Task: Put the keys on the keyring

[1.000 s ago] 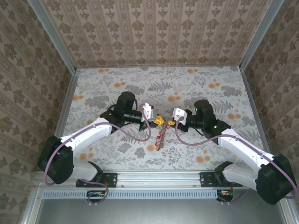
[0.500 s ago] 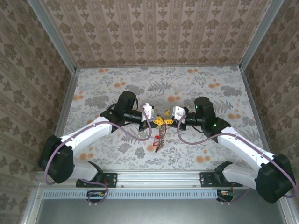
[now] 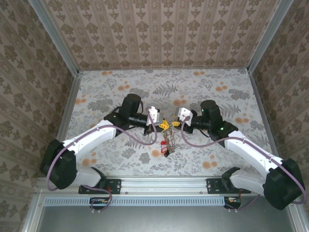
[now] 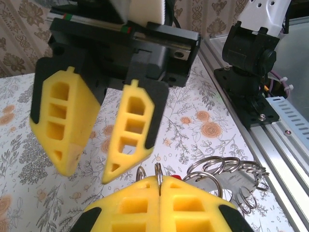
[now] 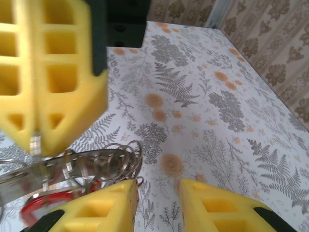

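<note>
With the left pincer [image 3: 164,124] pinching only the keyring's [image 5: 14,179] thin edge, the spread, empty right pincer [image 3: 176,124] at its 3 o'clock could nudge it loose, dropping the dangling keys [image 3: 166,144].

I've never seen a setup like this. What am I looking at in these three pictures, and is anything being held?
Two robot arms stand on a flower-patterned table, each ending in a yellow two-finger gripper. One picture looks down from above; the other two come from cameras on the wrists. The left gripper is shut on a thin metal ring of the bunch: keyring, split rings, red-headed keys. The right gripper is open, holding nothing.
</note>
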